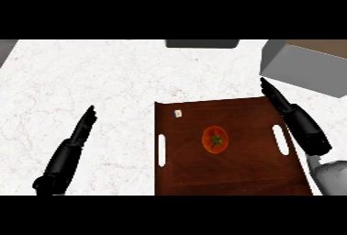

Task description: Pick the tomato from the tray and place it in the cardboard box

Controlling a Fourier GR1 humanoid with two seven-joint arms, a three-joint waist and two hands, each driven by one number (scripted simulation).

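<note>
A red tomato (pixel 215 139) with a green stem lies near the middle of the dark brown wooden tray (pixel 190 174). My right hand (pixel 298 121) stretches along the tray's right edge, fingers straight and pointing up the view, apart from the tomato. Out on the white counter, left of the tray, my left hand (pixel 68 153) is open with straight fingers and holds nothing. A grey box-like container (pixel 305 66) stands at the upper right, beyond the right hand's fingertips; whether it is the cardboard box I cannot tell.
The tray has slot handles at its left (pixel 161 150) and right (pixel 280 139) sides and a small white tag (pixel 177 113) near its far left corner. A dark grey object (pixel 202 43) sits at the counter's far edge. White marble counter (pixel 95 78) spreads to the left.
</note>
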